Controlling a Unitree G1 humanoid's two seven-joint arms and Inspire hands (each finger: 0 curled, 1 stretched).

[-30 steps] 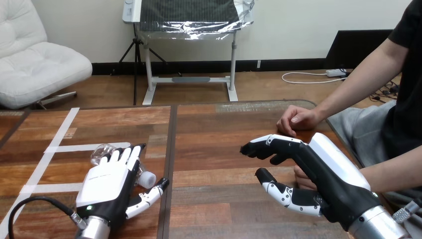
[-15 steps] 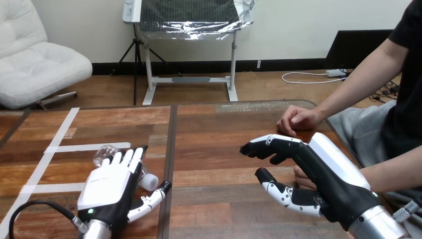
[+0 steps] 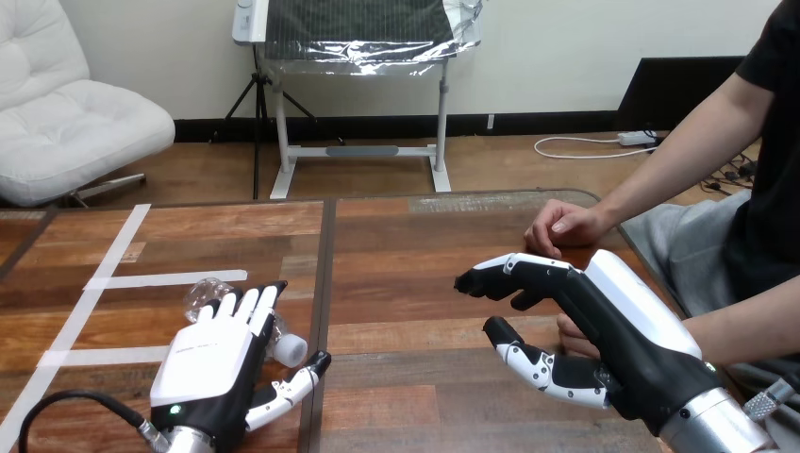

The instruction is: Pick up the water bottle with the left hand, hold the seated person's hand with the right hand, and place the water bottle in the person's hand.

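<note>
- Head view, against a second ago: the left hand (image 3: 208, 357) has slid a little right and nearer along the bench (image 3: 425, 283), and the bottle (image 3: 202, 294) under it has shifted the same way.
- The right hand (image 3: 608, 316) and both of the person's hands sit where they were.
- The bottle lies on its side at the near left of the bench. It is clear, crinkled plastic, and its white round cap (image 3: 291, 349) points near-right.
- The left hand lies flat over the bottle, palm down, with straight fingers (image 3: 247, 307) resting across the body. The thumb (image 3: 300, 375) is stretched out beside the cap, and nothing is clasped.
- The hand has a smooth white shell on its back over a black frame, with jointed black-and-white fingers.
- The right hand hangs over the right part of the bench, relaxed. Its fingers reach left with the tips bent down, and the thumb is held apart below them.
- A bit of the person's near hand (image 3: 569, 330) shows behind that palm, between fingers and thumb. No finger wraps it.
- The person's far hand (image 3: 558, 226) rests loosely curled on the bench, farther back and apart from the robot.
- The bench is reddish-brown planked wood with a dark seam down its middle. Strips of white tape (image 3: 165, 279) cross its left part.
</note>
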